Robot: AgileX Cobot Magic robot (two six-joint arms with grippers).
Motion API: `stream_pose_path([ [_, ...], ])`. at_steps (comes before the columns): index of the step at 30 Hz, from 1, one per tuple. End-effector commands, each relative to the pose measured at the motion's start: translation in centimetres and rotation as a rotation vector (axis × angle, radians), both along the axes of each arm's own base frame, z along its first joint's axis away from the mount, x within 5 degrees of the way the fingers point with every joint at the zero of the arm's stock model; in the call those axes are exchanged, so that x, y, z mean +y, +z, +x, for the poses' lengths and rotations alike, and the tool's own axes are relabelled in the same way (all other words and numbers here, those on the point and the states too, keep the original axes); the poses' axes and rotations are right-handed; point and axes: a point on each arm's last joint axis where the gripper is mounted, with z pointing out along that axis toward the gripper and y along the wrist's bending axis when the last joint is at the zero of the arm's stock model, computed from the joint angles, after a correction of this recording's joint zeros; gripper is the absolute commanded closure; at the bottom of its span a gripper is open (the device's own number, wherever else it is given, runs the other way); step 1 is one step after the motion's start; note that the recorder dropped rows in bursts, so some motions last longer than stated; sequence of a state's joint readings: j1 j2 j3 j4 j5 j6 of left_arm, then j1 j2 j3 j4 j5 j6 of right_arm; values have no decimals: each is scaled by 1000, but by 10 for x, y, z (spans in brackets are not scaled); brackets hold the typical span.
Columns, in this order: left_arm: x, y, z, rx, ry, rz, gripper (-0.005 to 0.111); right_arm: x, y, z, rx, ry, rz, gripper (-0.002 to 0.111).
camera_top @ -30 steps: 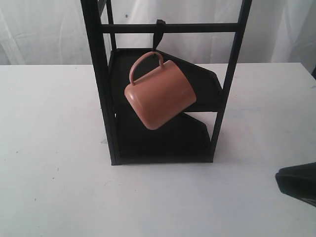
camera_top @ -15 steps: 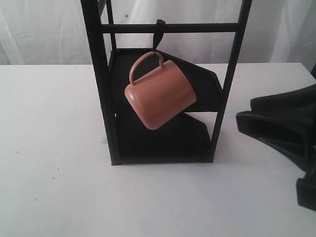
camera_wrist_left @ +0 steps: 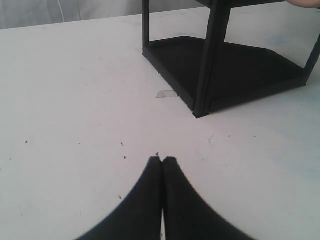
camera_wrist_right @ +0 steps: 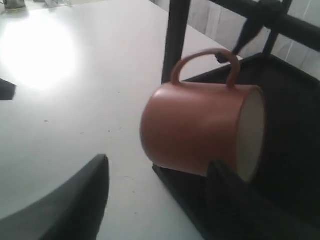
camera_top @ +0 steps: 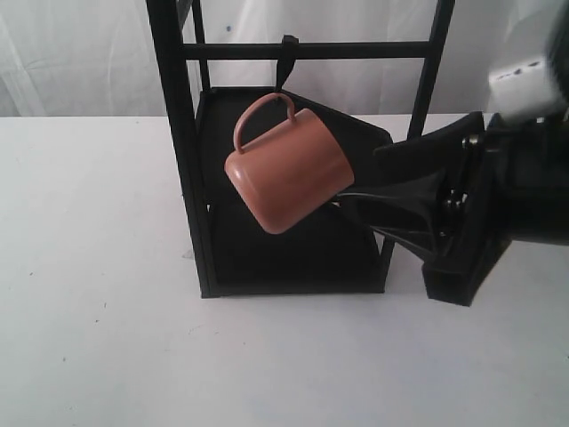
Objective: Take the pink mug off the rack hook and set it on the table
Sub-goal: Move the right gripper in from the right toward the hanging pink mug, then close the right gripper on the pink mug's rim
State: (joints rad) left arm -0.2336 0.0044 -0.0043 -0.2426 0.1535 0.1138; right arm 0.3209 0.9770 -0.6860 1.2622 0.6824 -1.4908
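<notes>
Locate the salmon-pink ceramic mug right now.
In the exterior view the salmon-pink ceramic mug hangs tilted from the short black metal hook on the rack's crossbar, near centre, with the open right gripper close on its right.

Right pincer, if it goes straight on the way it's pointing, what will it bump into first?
Most likely the pink mug hanging on the rack hook: the open right pincer points right at it, though depth is unclear.
</notes>
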Motion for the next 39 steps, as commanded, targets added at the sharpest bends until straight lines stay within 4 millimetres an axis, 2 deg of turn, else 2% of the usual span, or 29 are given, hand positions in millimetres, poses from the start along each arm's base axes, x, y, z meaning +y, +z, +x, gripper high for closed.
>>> stream_pose_path([
  [1,0,-1,0,0,5,-9,107,1,-11,15,-17,6,-36,54],
  [16,0,-1,0,0,5,-9,107,4,-7,22,-167,46,-57,54],
  [31,0,-1,0,0,5,-9,107,19,-9,50,-107,118,-39,54],
  [39,0,-1,0,0,5,-9,107,21,-17,55,-72,128,-41,54],
])
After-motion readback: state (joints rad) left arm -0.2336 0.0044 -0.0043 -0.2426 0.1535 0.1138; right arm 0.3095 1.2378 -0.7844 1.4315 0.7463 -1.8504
